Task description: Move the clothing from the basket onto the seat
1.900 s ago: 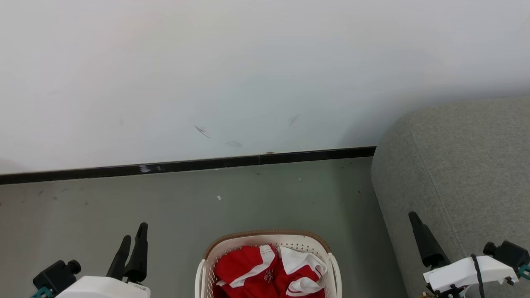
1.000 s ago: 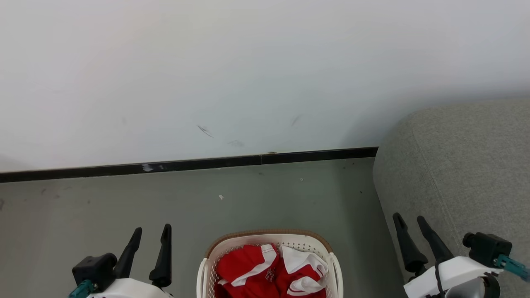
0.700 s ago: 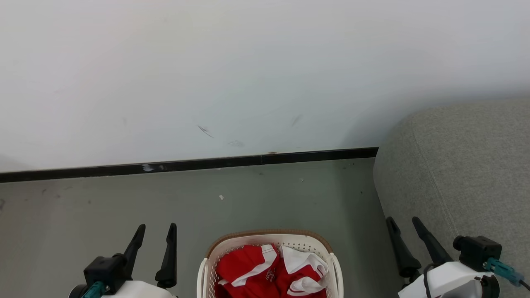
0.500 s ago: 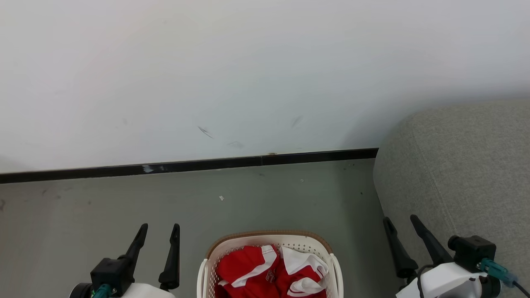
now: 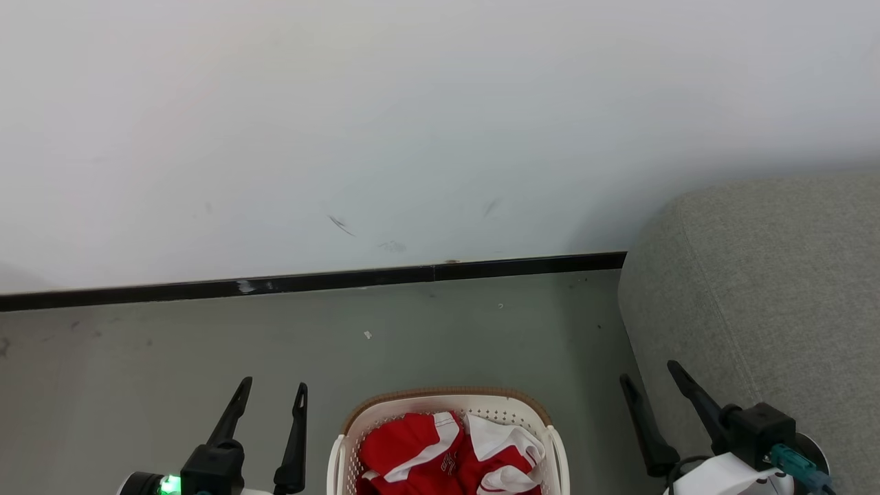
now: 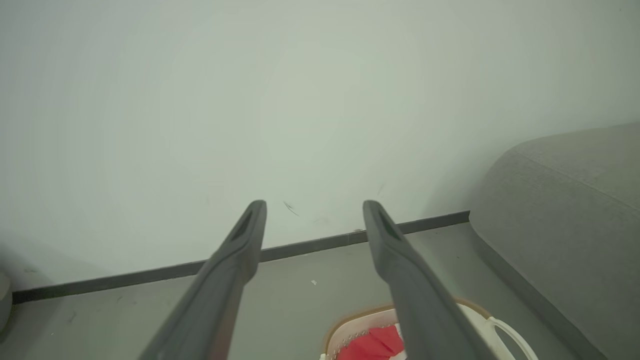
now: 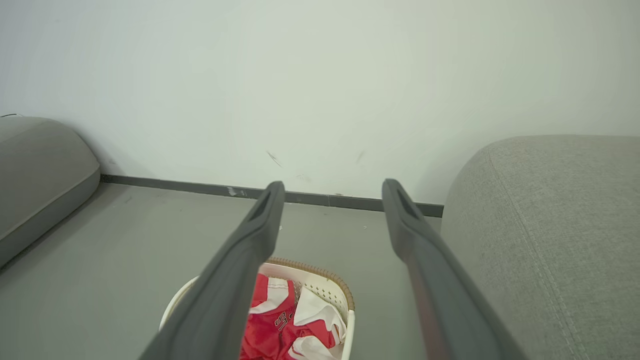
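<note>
The clothing [image 5: 447, 457] lies in a red and white heap inside the basket [image 5: 447, 394], just as it did a moment ago. It is all scrunched up, so it has no long way and points nowhere. The basket is cut off at the bottom of my head view, so I can only guess that its long way runs from me toward the wall.

The basket sits on the floor [image 5: 206, 344], and the seat [image 5: 770, 289] is close by on my right.

What changed is me. My left end effector [image 5: 273, 383] has slid in toward the basket's left side. My right end effector [image 5: 648, 371] has slid in from over the seat toward its right side. Both are spread wide and hold nothing.

I think I am getting ready to reach in. Nothing is on the seat yet.
</note>
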You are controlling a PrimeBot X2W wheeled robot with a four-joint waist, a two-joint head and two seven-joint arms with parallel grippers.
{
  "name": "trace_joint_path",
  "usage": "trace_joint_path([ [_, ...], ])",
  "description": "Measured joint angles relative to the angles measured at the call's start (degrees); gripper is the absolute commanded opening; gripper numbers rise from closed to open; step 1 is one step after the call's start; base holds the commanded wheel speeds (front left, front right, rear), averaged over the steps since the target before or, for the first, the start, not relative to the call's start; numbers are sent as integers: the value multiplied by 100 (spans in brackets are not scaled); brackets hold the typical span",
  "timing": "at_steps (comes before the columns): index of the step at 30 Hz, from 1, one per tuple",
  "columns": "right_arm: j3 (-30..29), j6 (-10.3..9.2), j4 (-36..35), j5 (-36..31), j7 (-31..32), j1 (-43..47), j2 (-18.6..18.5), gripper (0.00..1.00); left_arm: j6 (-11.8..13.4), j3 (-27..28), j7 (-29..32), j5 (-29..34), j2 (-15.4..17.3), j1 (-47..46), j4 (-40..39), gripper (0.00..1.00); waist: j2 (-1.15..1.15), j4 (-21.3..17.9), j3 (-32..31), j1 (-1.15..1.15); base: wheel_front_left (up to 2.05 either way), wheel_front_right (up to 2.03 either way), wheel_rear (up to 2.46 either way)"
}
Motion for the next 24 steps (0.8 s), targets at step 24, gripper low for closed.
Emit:
trace_joint_path([
  [24, -25, 0, -21, 23, 0, -1, -4, 100, -3, 151, -13, -20, -24, 72, 112, 100, 0, -33, 9, -1, 0, 0, 0],
])
